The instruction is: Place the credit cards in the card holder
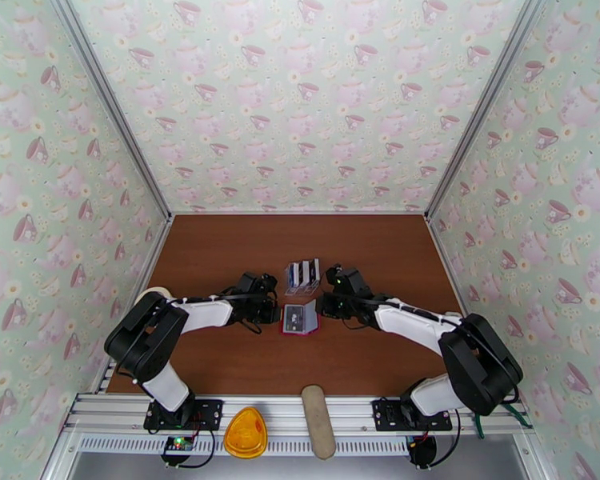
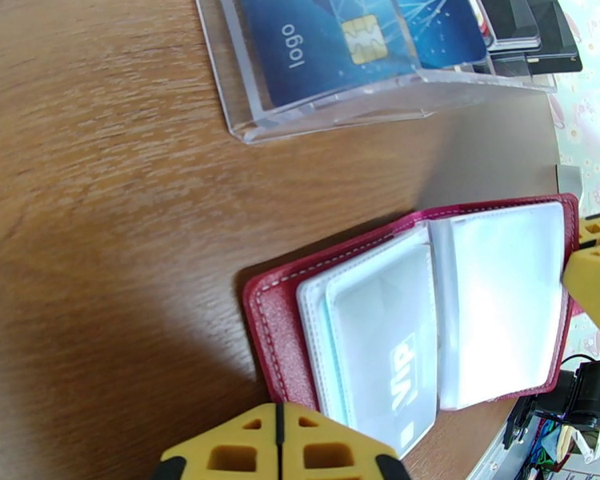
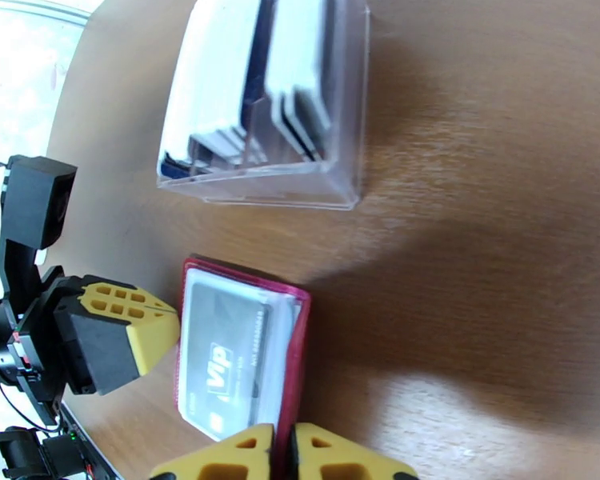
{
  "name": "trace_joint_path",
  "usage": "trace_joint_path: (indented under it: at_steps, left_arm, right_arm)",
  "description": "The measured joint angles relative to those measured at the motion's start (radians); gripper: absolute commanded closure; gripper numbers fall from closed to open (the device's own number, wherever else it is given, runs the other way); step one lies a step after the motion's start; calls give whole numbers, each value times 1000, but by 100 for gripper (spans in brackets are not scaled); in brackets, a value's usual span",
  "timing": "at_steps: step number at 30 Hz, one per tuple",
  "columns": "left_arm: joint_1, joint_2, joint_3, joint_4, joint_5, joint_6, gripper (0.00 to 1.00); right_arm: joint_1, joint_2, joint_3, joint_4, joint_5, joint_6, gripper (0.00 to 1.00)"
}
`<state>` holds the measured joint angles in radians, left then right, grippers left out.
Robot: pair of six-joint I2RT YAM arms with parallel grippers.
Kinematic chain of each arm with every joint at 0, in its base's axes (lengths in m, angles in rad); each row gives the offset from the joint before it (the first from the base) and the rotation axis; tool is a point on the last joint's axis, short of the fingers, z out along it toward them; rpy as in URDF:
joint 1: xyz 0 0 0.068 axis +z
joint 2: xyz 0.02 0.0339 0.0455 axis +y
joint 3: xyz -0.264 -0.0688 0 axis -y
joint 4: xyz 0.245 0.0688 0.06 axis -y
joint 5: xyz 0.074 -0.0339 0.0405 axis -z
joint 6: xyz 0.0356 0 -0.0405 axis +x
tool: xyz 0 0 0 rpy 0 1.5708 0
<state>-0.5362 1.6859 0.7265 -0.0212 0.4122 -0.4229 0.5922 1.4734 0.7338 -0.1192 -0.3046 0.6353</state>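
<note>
Left gripper (image 2: 280, 446), bottom edge of frame, fingertips clenched together w/ nothing between, sits at edge of open red card holder (image 2: 272, 330), only its left half flat on wood counter (image 2: 100, 234). Right gripper (image 3: 282, 454) pinches holder's opposite red edge. Credit cards (image 2: 332, 42) stand in clear stand (image 2: 324, 122), upper frame, near holder but apart. VIP-marked card (image 2: 396, 378) shows in a pocket.

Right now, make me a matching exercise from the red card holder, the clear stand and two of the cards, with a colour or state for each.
1 card holder
2 clear stand
3 blue card
4 VIP card

A gold chip showing
B red, lying open
C tucked in a sleeve
D transparent, holds cards

Pairs: 1-B, 2-D, 3-A, 4-C
</note>
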Motion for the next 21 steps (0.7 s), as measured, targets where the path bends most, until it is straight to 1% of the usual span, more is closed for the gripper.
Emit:
trace_joint_path:
  at_steps: [10, 21]
  left_arm:
    - [0, 0, 0, 0, 2, 0, 96]
    - [0, 0, 0, 1, 3, 0, 96]
  right_arm:
    - [36, 7, 41, -3, 0, 15, 87]
    - [81, 71, 103, 0, -3, 28, 87]
